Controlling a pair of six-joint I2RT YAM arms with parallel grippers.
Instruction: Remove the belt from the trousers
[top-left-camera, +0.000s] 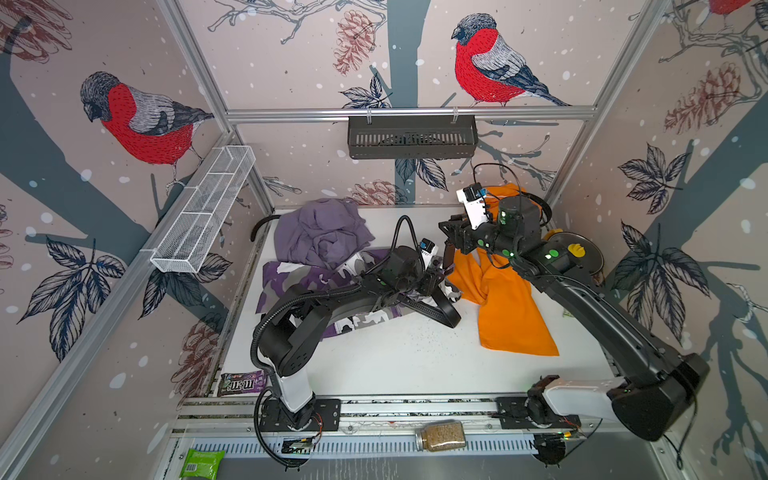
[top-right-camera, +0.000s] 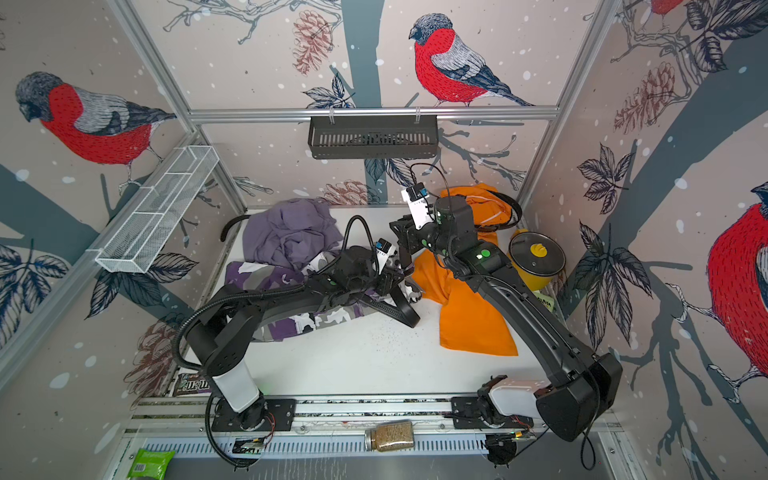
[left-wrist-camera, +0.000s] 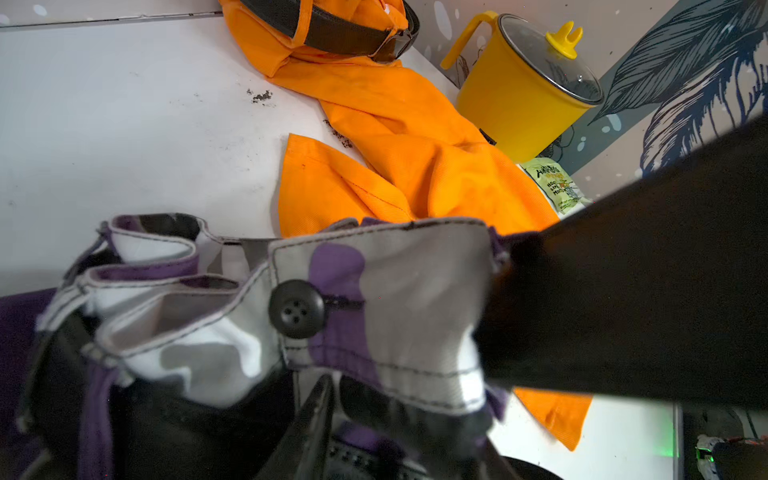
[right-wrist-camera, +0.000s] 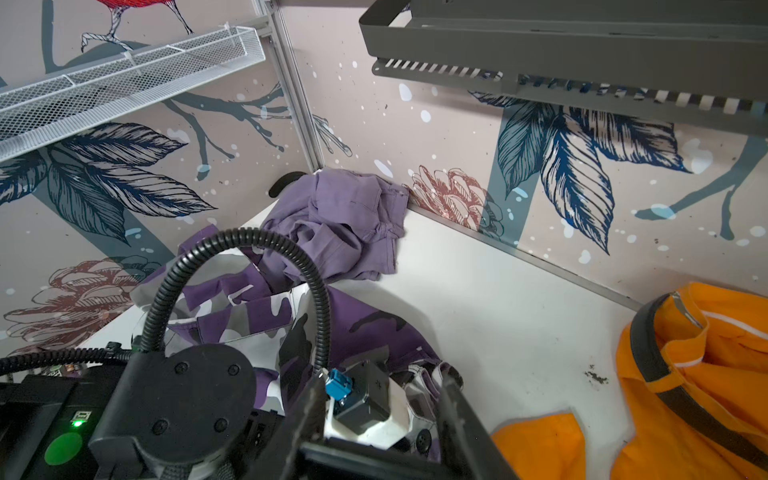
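While the left pincer (top-left-camera: 435, 277) sits at the waistband of the camouflage trousers (top-left-camera: 291, 284), their black belt (top-left-camera: 426, 311) bows out in a loop just beside it on the white desk (top-left-camera: 415, 365). The strap is wide, matte and punched with rows of small holes. The waistband, patched in purple, grey and white, is fastened by a dark four-hole button (left-wrist-camera: 296, 308) directly ahead of the pincer. Folds of cloth and blur cover the left pincer's fingers in its wrist view, so how wide it stands, and on what, cannot be told. The right pincer (right-wrist-camera: 382, 380) hangs just above the same waistband, jaws holding the black belt's strap between them. Beyond the left pincer lie the crumpled lilac trousers (top-left-camera: 320, 232), a black strap end (top-left-camera: 259, 227) poking out behind them. Beside the right pincer, away from the left one, spread the orange trousers (top-left-camera: 507, 307), a second belt (left-wrist-camera: 332, 31) threaded through their loops. The black belt's buckle is out of sight, and the left arm hides much of the camouflage pair in both top views.
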